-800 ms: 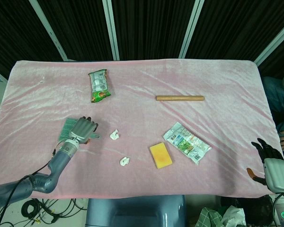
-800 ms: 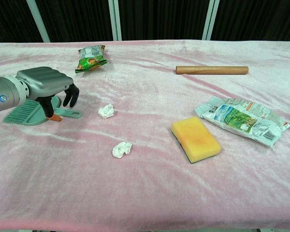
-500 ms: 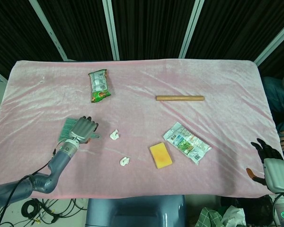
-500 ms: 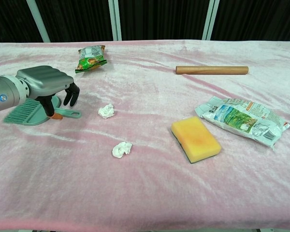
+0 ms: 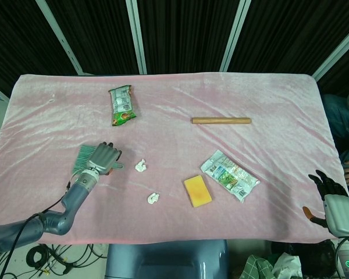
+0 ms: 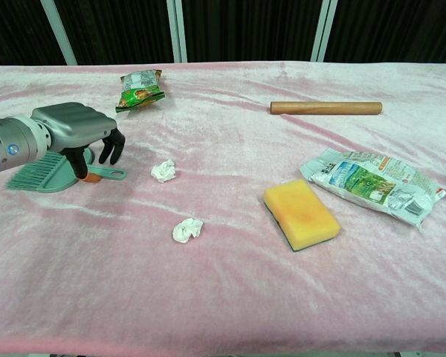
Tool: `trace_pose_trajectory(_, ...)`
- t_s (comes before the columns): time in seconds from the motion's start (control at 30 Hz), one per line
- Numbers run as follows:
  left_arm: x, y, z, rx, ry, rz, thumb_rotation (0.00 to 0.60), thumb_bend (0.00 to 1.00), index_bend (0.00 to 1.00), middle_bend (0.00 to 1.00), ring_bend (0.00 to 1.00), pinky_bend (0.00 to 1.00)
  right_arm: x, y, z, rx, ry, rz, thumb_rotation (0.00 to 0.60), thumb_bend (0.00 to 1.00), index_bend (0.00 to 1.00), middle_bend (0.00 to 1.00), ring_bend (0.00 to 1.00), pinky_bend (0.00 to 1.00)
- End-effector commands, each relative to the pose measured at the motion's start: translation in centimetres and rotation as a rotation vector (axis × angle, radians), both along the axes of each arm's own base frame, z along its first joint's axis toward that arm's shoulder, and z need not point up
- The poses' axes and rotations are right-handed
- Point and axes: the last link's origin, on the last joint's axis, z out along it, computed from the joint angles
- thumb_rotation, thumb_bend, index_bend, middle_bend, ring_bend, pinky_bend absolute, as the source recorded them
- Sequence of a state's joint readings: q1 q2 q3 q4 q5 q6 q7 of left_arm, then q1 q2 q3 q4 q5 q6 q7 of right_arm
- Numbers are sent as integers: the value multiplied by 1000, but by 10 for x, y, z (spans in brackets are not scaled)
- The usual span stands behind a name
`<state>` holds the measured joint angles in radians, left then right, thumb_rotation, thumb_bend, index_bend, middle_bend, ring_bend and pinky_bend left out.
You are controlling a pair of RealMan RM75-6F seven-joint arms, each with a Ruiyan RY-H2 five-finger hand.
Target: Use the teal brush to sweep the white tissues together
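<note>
A teal plastic brush (image 6: 43, 172) with a ribbed head and a short flat handle is lying flat on the pink cloth at the left, its handle pointing toward the middle. Two small crumpled white tissues are sitting apart to its right: one (image 6: 163, 171) just past the handle tip, the other (image 6: 186, 230) lying nearer the front edge.

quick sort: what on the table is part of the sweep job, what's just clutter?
Part of the job:
- teal brush, under the left hand
- tissue nearer the brush
- tissue nearer the front edge

Just lying about:
- yellow sponge
- green snack bag
- white-and-green packet
- wooden rolling pin
</note>
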<state>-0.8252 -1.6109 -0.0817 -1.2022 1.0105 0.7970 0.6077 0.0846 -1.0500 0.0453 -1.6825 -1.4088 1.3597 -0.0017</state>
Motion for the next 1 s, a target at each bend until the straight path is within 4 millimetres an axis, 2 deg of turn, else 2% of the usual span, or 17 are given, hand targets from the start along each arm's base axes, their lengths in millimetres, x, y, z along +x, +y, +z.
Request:
trace_pose_trajectory(0.03, 1, 0, 0, 1, 1, -3, 600, 254, 469, 502, 256, 362, 0, 0, 0, 0, 1, 1, 600, 187, 163, 70, 134, 179)
trace_pose_trajectory(0.63, 1, -1, -5, -12, 25, -15, 600, 255, 483, 509, 257, 362, 0, 0, 0, 4, -1, 1, 600, 187, 163, 70, 134, 179)
trace_pose_trajectory(1.0, 2, 0, -4, -8, 10, -18, 600, 349, 523, 543, 279, 367, 0, 0, -1, 11, -6, -3, 600, 189, 163, 70, 134, 179)
